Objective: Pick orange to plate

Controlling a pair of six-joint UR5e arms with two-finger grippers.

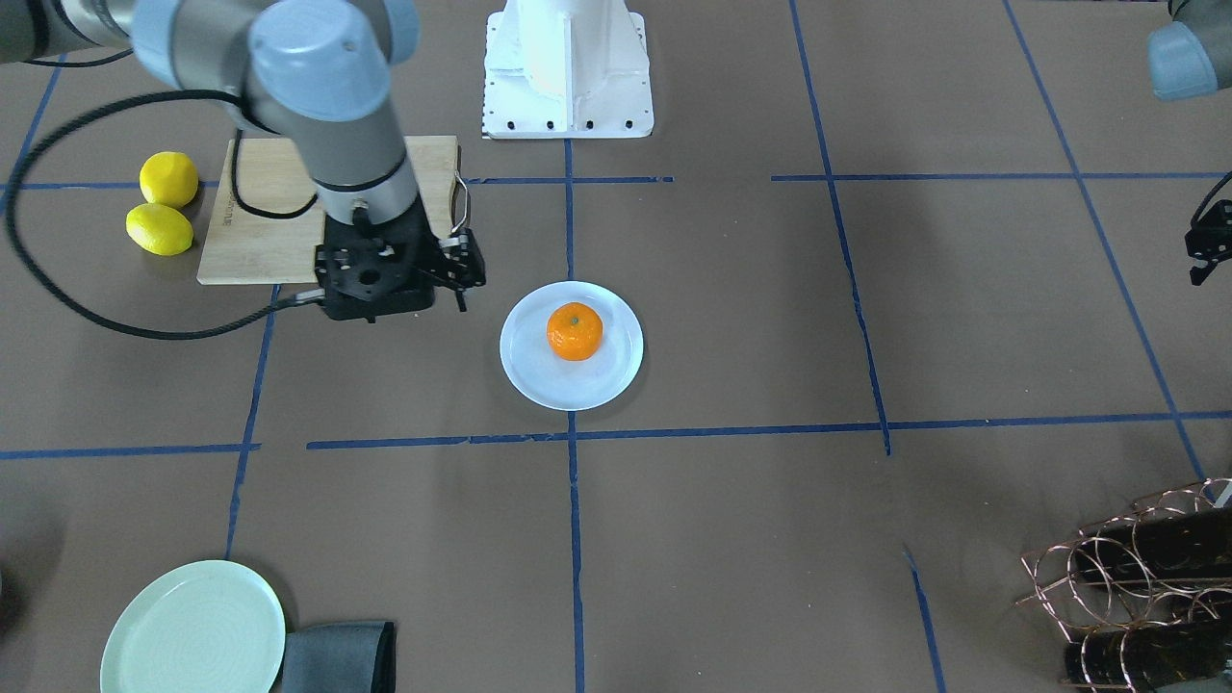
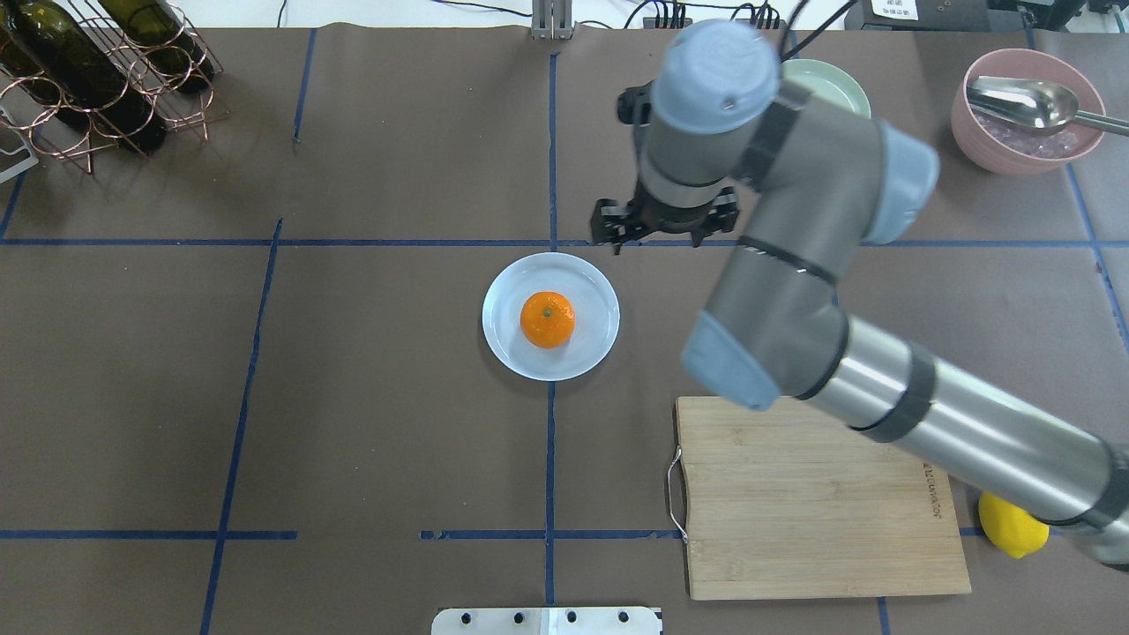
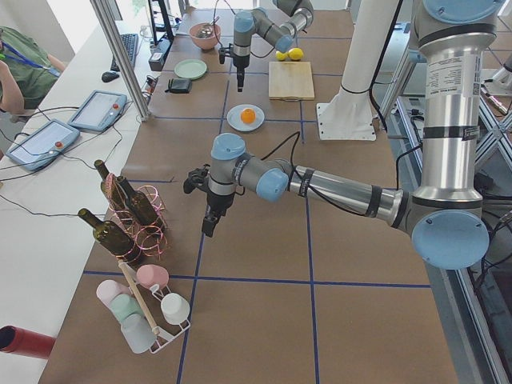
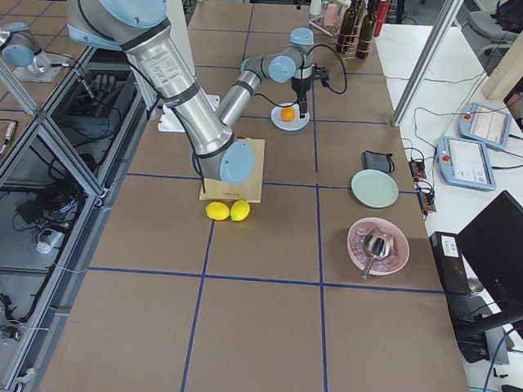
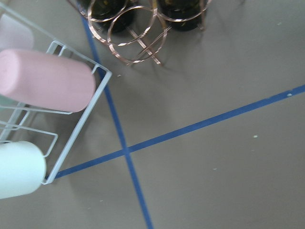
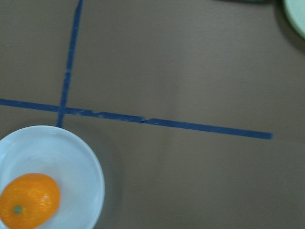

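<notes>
One orange (image 1: 575, 331) is sitting centred on the bluish-white plate (image 1: 529, 371), so I am judging placement finished, while the right gripper (image 1: 465, 289) is hovering off its far-right rim, jaws wide open, and I am planning only a retreat.

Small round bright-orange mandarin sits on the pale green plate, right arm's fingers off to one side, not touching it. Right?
One thing is wrong: the plate. The small round bright-orange mandarin sits on the round pale bluish-white plate, as the overhead exterior view shows. The pale green plate lies apart from it. The right arm's fingers are off to one side, not touching it.
</notes>
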